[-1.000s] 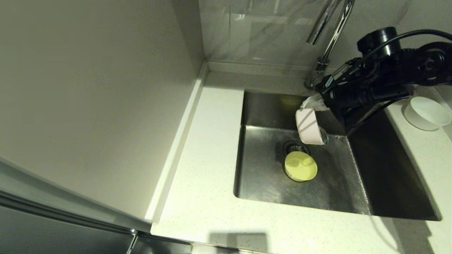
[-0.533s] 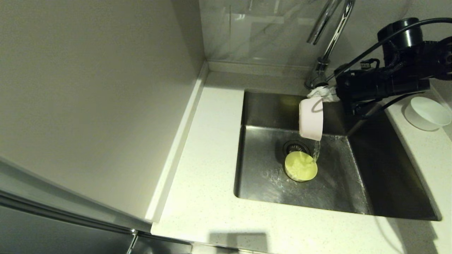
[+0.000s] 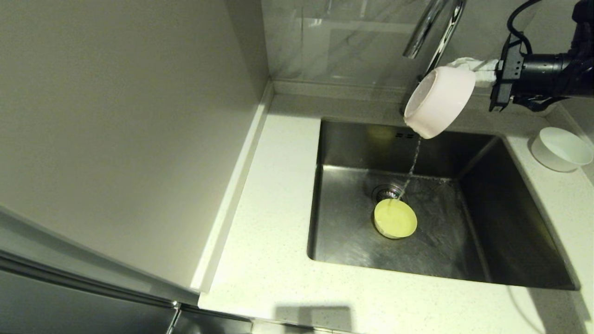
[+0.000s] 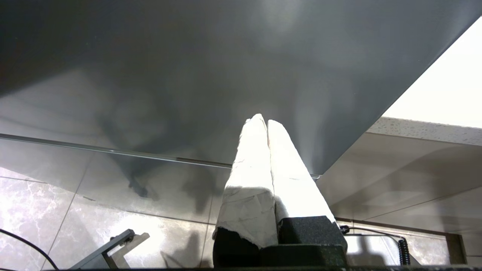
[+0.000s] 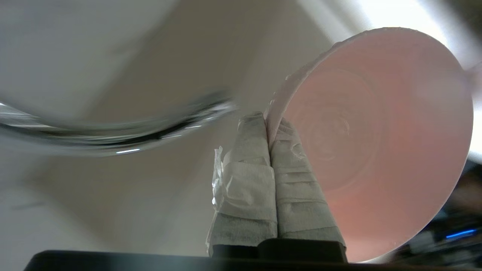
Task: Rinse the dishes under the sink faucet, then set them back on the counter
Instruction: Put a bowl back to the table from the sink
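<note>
So the right gripper is up high by the faucet, fingers pinched tight on the rim of the pink bowl, one finger inside the wall and one outside, bowl tipped over so a thin stream of water runs down into the sink. That stream lands right about on the yellow bowl, which sits on the sink floor just beside the drain. Pink bowl looks like light, stiff plastic, so weight is no issue, but it's wet and only held by a thin edge, so I'd guess it could swivel or slip if swung fast. Rim is really the only place to grab these. The white bowl is already on the counter right of the sink, close to the wall, so room there is tight; the faucet neck is also very near the bowl. Left gripper is parked down low, fingers together, holding nothing.
</note>
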